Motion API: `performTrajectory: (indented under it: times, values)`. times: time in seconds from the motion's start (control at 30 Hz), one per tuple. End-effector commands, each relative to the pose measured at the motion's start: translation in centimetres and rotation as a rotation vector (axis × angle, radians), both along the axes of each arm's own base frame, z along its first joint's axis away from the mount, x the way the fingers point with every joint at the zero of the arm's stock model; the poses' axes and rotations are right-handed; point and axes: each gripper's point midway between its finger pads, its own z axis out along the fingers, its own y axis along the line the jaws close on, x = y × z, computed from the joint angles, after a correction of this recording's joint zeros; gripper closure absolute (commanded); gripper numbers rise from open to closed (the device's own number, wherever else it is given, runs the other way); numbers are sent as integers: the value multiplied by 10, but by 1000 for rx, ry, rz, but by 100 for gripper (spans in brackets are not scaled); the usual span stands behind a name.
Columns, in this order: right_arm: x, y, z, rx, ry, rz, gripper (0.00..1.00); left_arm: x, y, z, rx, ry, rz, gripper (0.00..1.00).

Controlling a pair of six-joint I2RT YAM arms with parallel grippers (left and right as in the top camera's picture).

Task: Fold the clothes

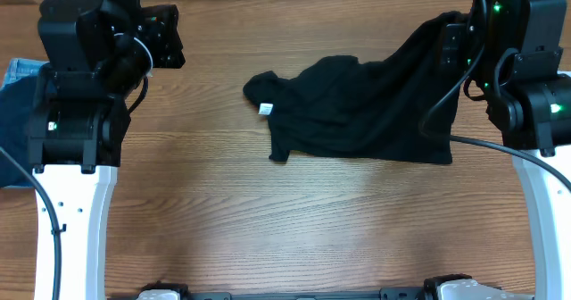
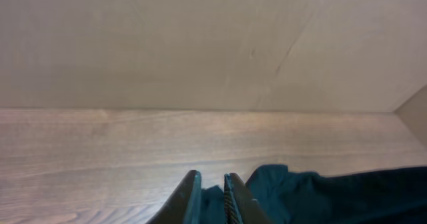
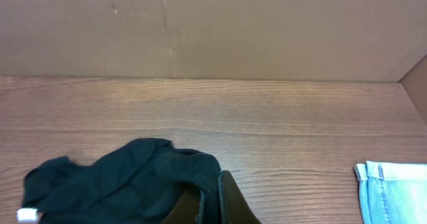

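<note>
The clothes [image 1: 366, 104], a black garment with a small white label [image 1: 265, 109], lie right of the table's middle, and the right end is lifted toward the back. My right gripper [image 1: 457, 34] is shut on that raised end. In the right wrist view the black fabric [image 3: 113, 177] bunches at the right gripper [image 3: 211, 184], with the label [image 3: 27, 215] at the lower left. My left gripper [image 1: 169, 41] is at the back left, away from the garment. In its own view the left gripper [image 2: 212, 175] has a narrow gap. Dark fabric [image 2: 333, 197] shows in that gap and to its right, and I cannot tell whether it is pinched.
A dark navy garment [image 1: 18, 121] lies at the left edge, partly under the left arm. Light blue denim [image 1: 20, 68] sits behind it, and another piece of denim [image 3: 393, 191] appears at the right of the right wrist view. Cardboard walls [image 2: 200, 44] close off the back.
</note>
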Motion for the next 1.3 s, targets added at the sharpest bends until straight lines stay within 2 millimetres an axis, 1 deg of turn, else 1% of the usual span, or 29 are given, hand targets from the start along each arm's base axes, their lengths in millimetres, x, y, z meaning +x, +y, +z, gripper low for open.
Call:
performTrajectory:
  times: [0.0,0.03,0.07,0.13,0.2,0.23,0.3,0.33,0.37,0.4,0.43,0.5,0.57,0.6,0.63,0.67,0.7,0.73,0.77,0.8,0.93,1.03,1.13,1.2,1.27]
  values:
    - [-6,-5,22,14,-57,-24,96,7,-11,-17,-5,56,-47,66]
    - [-7,-3,21,17,-51,-15,96,11,-18,-23,-10,72,-70,61]
    - [-7,0,20,24,-45,-1,96,16,-22,-29,-9,85,-80,61]
    - [-10,2,15,26,-24,17,96,31,-38,-42,-9,97,-116,59]
    - [-12,2,12,24,-6,16,96,47,-65,-54,-3,85,-171,57]
    - [-14,2,9,23,6,16,96,58,-88,-62,10,68,-222,54]
    - [-16,2,3,19,34,16,96,74,-135,-86,49,47,-312,36]
    - [-17,1,0,17,48,16,96,79,-151,-99,73,59,-338,30]
    - [-19,1,-4,16,63,16,96,84,-177,-124,129,108,-397,25]
    - [-19,1,-5,15,70,16,96,89,-193,-141,169,153,-425,23]
    - [-19,1,-6,14,74,16,96,94,-214,-162,236,197,-464,23]
    - [-18,2,-8,16,79,18,96,105,-257,-205,463,210,-550,23]
    - [-18,4,-10,22,87,28,96,107,-282,-235,629,178,-598,23]
    - [-18,6,-11,29,92,35,96,106,-291,-258,737,171,-620,24]
    - [-18,6,-11,33,92,37,96,102,-296,-278,804,182,-652,23]
    - [-18,7,-11,33,92,38,96,98,-300,-300,836,210,-675,23]
    - [-18,6,-11,33,92,37,96,95,-302,-318,847,237,-690,23]
    - [-18,7,-11,33,92,38,96,94,-303,-328,857,252,-695,23]
    - [-18,6,-11,33,92,38,96,96,-297,-341,900,270,-675,23]
    - [-18,7,-11,33,92,38,96,98,-292,-349,932,282,-661,23]
    - [-18,7,-11,33,92,38,96,110,-276,-352,964,289,-613,24]
    - [-18,7,-11,33,92,38,96,114,-270,-351,960,291,-601,24]
    - [-18,6,-11,33,91,37,96,113,-267,-357,963,303,-602,25]
    - [-17,7,-11,33,90,37,96,112,-262,-366,966,316,-601,26]
    - [-17,7,-10,33,86,38,96,111,-261,-369,966,324,-605,28]
